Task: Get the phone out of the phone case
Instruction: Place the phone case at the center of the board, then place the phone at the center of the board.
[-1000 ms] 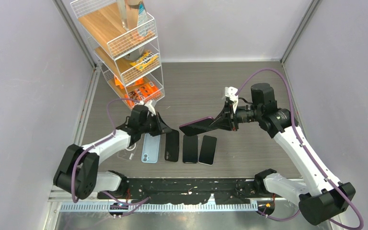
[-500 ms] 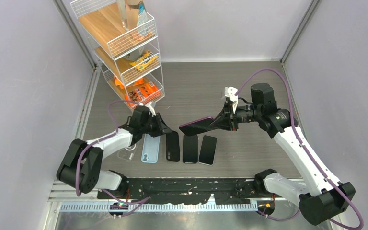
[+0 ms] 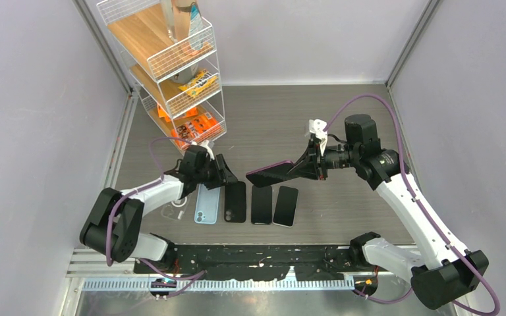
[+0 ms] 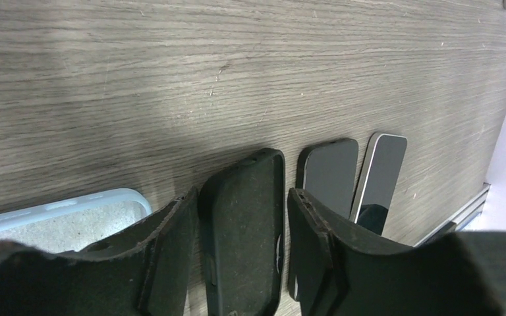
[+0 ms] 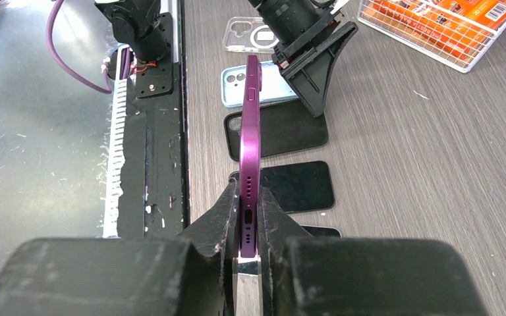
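Note:
My right gripper (image 3: 305, 167) is shut on the bottom end of a purple phone (image 3: 270, 174), holding it on edge above the table; the phone (image 5: 250, 125) runs straight out from the jaws (image 5: 249, 201). An empty black phone case (image 3: 236, 201) lies flat on the table, open side up. My left gripper (image 3: 226, 178) stands open low over the far end of this case (image 4: 245, 243), one finger (image 4: 171, 230) on each side, not pressing on it.
A light blue case (image 3: 207, 204) and a clear case (image 3: 173, 211) lie left of the black one. Two dark phones (image 3: 261, 204) (image 3: 286, 205) lie to its right. A wire shelf rack (image 3: 171, 66) with snack packs stands at the back left.
My left gripper's jaws have spread apart and let go of the black case, which now lies on the table. The right gripper and the purple phone have stayed still.

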`<state>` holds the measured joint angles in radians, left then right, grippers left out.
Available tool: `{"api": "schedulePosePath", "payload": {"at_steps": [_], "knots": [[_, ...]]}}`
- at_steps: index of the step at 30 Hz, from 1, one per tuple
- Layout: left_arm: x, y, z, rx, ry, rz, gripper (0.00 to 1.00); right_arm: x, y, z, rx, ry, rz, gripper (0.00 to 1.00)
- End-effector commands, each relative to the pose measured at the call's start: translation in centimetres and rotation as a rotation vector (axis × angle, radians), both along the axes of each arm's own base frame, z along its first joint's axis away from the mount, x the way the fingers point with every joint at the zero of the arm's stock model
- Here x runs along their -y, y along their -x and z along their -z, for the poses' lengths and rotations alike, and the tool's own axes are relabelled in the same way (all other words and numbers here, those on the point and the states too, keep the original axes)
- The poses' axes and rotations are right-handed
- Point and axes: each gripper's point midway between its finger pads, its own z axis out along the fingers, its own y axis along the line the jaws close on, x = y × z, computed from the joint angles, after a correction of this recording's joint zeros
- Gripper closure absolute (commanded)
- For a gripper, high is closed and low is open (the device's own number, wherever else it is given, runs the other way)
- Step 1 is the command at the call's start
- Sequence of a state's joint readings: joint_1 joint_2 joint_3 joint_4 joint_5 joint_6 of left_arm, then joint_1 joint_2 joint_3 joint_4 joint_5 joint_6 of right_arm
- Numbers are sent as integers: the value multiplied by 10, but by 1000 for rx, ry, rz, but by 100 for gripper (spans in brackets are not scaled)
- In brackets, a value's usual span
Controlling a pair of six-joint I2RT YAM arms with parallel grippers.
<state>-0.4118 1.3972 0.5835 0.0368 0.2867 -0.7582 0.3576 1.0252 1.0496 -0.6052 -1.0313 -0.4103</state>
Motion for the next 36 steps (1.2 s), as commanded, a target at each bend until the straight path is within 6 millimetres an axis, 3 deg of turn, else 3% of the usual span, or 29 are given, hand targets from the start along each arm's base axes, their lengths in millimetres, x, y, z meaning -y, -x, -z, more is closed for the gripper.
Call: {"api": "schedulePosePath", "payload": {"at_steps": [1,4,7,13,22,27,31,36], "knots": [[-2,-16,-15,65,-25,-5,42,-2,3,-24,84,-59,-27,95],[-2,-19,-22,91,-25,-2,28,-3,2,-24,82,-61,-29,95],[0,-23,-35,131,-22,16,20,-4,2,-24,77,-64,-31,95],[9,-31,-80,279,3,97,1,-3,0,-22,83,-53,-27,95],[11,-26,-176,583,-14,252,0,9,1,-16,97,0,17,95],[24,-3,-217,730,35,432,2,18,3,-9,89,67,30,95],[35,21,-238,830,74,586,7,23,6,-8,113,82,48,95],[48,46,-250,887,103,746,8,30,10,0,102,149,44,95]]}}
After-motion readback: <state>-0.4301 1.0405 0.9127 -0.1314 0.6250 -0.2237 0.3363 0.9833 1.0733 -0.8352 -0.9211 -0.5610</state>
